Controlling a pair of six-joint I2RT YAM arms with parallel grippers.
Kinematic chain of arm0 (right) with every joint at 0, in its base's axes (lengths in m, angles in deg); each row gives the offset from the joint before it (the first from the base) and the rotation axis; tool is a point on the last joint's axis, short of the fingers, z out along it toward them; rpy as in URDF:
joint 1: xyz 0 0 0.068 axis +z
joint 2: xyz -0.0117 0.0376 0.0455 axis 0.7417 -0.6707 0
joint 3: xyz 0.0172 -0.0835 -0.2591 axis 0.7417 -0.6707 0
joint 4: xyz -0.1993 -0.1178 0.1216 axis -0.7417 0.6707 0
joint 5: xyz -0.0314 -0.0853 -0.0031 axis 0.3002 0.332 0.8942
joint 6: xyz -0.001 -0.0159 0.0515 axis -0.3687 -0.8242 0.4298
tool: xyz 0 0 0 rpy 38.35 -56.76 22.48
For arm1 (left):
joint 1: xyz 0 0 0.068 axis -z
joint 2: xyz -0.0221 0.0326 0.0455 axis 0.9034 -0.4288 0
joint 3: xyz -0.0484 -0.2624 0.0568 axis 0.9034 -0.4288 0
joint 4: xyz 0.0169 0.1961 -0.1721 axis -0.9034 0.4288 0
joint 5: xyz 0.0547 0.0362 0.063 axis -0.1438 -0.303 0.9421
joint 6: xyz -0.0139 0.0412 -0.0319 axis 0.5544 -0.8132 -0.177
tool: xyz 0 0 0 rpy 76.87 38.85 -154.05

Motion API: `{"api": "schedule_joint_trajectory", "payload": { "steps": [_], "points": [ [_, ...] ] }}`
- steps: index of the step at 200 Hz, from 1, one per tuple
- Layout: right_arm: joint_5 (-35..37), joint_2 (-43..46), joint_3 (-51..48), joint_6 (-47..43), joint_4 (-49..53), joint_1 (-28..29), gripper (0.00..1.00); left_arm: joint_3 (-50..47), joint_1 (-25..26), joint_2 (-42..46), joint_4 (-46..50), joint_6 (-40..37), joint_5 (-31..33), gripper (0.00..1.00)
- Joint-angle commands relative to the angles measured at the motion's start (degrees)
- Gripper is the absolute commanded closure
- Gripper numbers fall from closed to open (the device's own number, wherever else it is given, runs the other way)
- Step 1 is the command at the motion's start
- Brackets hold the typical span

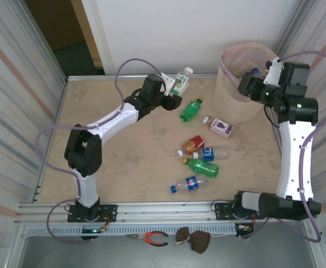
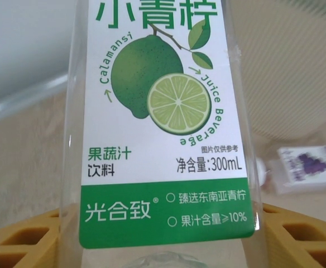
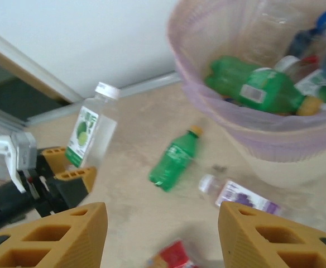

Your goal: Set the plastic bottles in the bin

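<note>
Between the fingers of the left gripper, held clear bottle labelled "Calamansi Juice Beverage", "300mL", lime picture, right gripper at the bin rim, fingers apart, empty

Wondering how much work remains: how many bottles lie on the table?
6. Green bottle and purple-labelled bottle beside the bin; red-labelled bottle, blue-labelled bottle and second green bottle clustered mid-table; blue-capped bottle at the front. Some may hide behind the bin.
</note>
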State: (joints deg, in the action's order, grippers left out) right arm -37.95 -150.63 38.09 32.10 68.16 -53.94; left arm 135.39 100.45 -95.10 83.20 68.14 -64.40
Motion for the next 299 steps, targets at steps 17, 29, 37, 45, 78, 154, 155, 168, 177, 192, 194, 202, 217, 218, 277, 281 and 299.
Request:
{"api": "schedule_joint_trajectory", "payload": {
  "steps": [17,29,37,45,78,154,155,168,177,192,194,202,217,218,277,281,299],
  "points": [
    [-10.5,6.3,-9.5,10.6,-21.6,3.3,0.43,-0.6,3.7,8.4,-4.4,-4.9,-3.5,0.48],
    [-10.4,7.6,-11.9,12.1,-26.6,5.7,0.42,-0.5,4.6,10.1,-5.2,-4.8,-4.0,0.48],
    [-9.1,8.2,-12.9,12.7,-28.7,7.6,0.37,-0.6,5.2,11.4,-5.8,-4.5,-4.4,0.48],
    [-8.0,8.8,-13.7,12.6,-30.6,9.7,0.36,-0.6,5.8,12.6,-6.4,-4.4,-4.5,0.48],
    [-3.6,9.9,-15.9,13.2,-36.1,16.7,0.29,-1.4,8.5,16.7,-9.0,-3.8,-4.2,0.48],
    [-3.3,7.3,-16.5,19.6,-42.0,22.1,0.29,-2.7,11.8,21.4,-12.1,-2.3,-4.1,0.48],
    [-3.2,7.3,-16.5,19.7,-42.0,22.2,0.29,-2.8,11.8,21.4,-12.1,-2.4,-4.1,0.48],
    [-3.7,6.6,-16.5,21.2,-43.0,22.5,0.31,-3.0,12.0,21.6,-12.5,-2.3,-4.2,0.48],
    [-4.0,6.1,-16.4,22.1,-43.5,22.7,0.33,-3.1,12.1,21.7,-12.7,-2.3,-4.2,0.48],
    [-4.4,5.5,-16.2,22.8,-43.5,23.2,0.37,-3.3,12.1,21.7,-13.0,-2.1,-4.1,0.47],
    [-4.4,5.4,-16.1,22.8,-43.5,23.2,0.38,-3.3,12.0,21.7,-13.0,-2.1,-4.1,0.47],
    [-4.2,5.3,-15.9,22.8,-43.2,23.3,0.41,-3.4,12.1,21.6,-13.1,-2.1,-3.9,0.47],
    [-3.8,5.2,-15.9,22.8,-42.6,23.5,0.46,-3.5,12.0,21.4,-13.1,-2.2,-3.7,0.47],
    [-3.8,5.1,-15.9,22.8,-42.5,23.5,0.46,-3.4,12.1,21.4,-13.1,-2.2,-3.7,0.47],
    [-2.0,5.4,-15.1,21.7,-40.4,23.5,0.55,-3.7,12.1,21.4,-13.7,-2.1,-4.0,0.33],
    [-1.7,5.4,-14.8,21.3,-40.0,23.5,0.55,-3.8,12.0,21.6,-13.7,-2.1,-4.0,0.31],
    [-0.1,5.3,-13.4,19.4,-37.5,23.0,0.56,-4.7,12.0,22.4,-13.8,-2.1,-4.0,0.24]
  ]
}}
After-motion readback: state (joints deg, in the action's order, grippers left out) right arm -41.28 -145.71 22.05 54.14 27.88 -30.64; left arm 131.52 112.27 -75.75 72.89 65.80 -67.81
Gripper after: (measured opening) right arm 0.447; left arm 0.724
